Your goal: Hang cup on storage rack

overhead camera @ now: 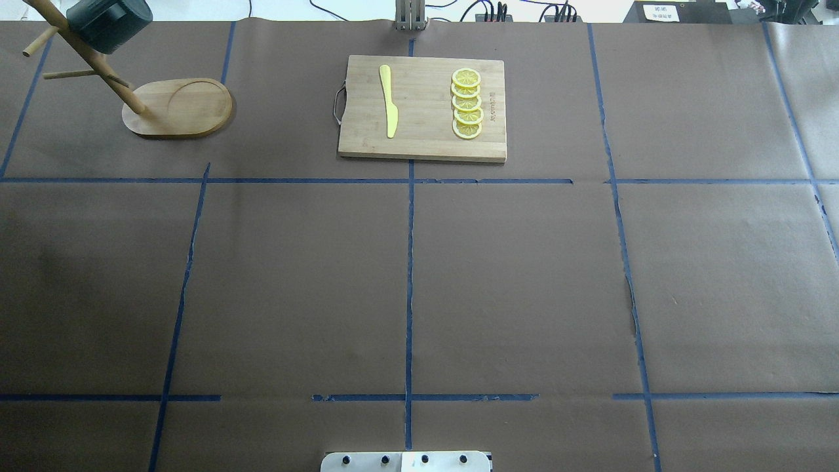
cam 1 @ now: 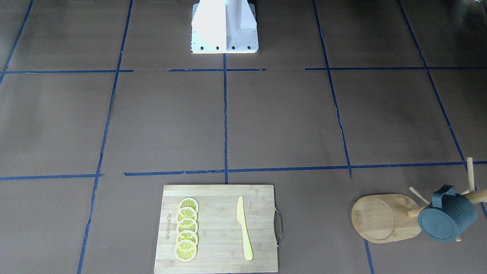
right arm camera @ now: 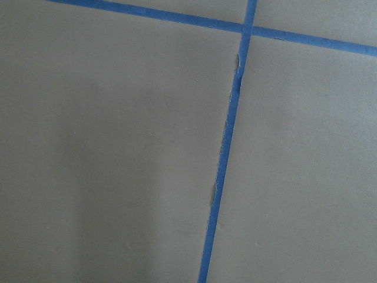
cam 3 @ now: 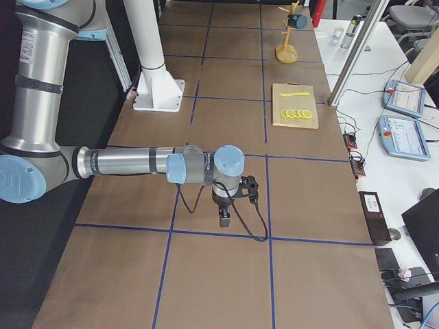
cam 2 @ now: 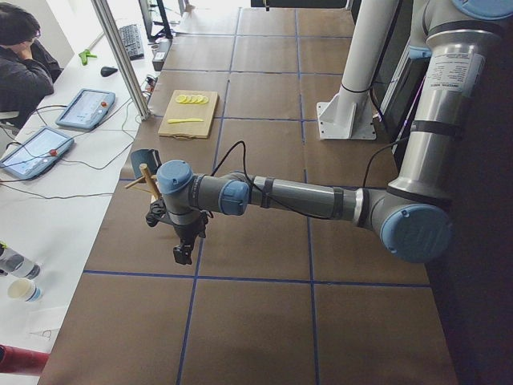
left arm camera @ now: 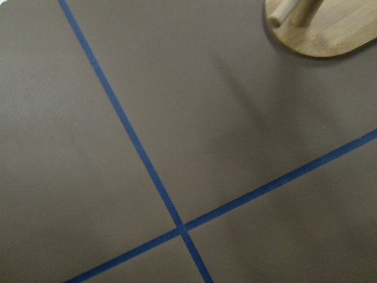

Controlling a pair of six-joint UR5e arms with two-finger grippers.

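Note:
The dark blue-grey cup [cam 1: 447, 219] hangs on a peg of the bamboo storage rack [cam 1: 380, 219], its flat bottom towards the front camera. In the overhead view the cup [overhead camera: 108, 23] is at the far left corner above the rack's base [overhead camera: 177, 108]. The left gripper [cam 2: 184, 250] shows only in the exterior left view, pointing down just beside the rack [cam 2: 149, 181]; I cannot tell whether it is open. The right gripper [cam 3: 224, 218] shows only in the exterior right view, far from the rack [cam 3: 287, 51]; I cannot tell whether it is open or closed. The left wrist view shows the rack base [left arm camera: 324, 35].
A rectangular wooden cutting board [overhead camera: 423, 108] with several lemon slices [overhead camera: 467, 103] and a yellow knife [overhead camera: 389, 99] lies at the far middle. The white robot base [cam 1: 224, 26] stands at the near side. An operator [cam 2: 20, 48] sits beyond the table edge.

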